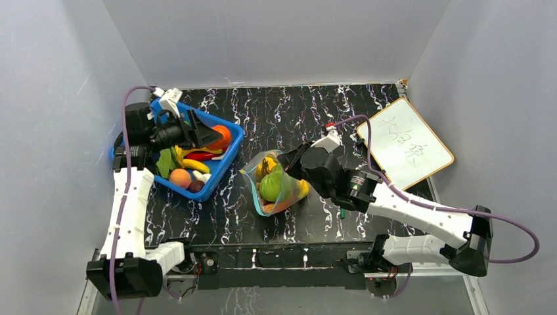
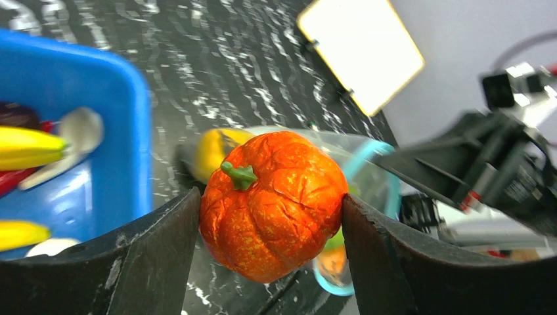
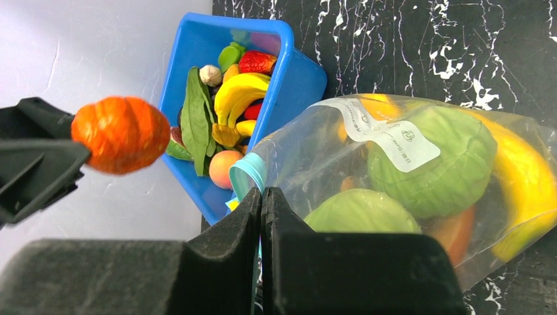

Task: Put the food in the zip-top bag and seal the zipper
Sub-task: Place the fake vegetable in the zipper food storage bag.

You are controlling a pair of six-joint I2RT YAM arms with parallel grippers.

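My left gripper (image 2: 270,211) is shut on an orange toy pumpkin (image 2: 272,203), gripped at both flanks and held in the air above the blue bin's right end (image 1: 222,136). The zip-top bag (image 1: 272,184) lies mid-table, clear, with green cabbage-like pieces, a banana and orange food inside (image 3: 427,157). My right gripper (image 3: 262,191) is shut on the bag's mouth edge, pinching the teal zipper (image 3: 248,174). From the right wrist the pumpkin (image 3: 120,134) hangs left of the bag mouth, apart from it. More food (image 3: 230,105) sits in the bin.
The blue bin (image 1: 220,172) stands at the left with bananas, leafy greens, a peach and red pieces. A framed whiteboard (image 1: 405,141) lies at the right. A small green pen (image 1: 342,212) rests by the right arm. Grey walls enclose the table.
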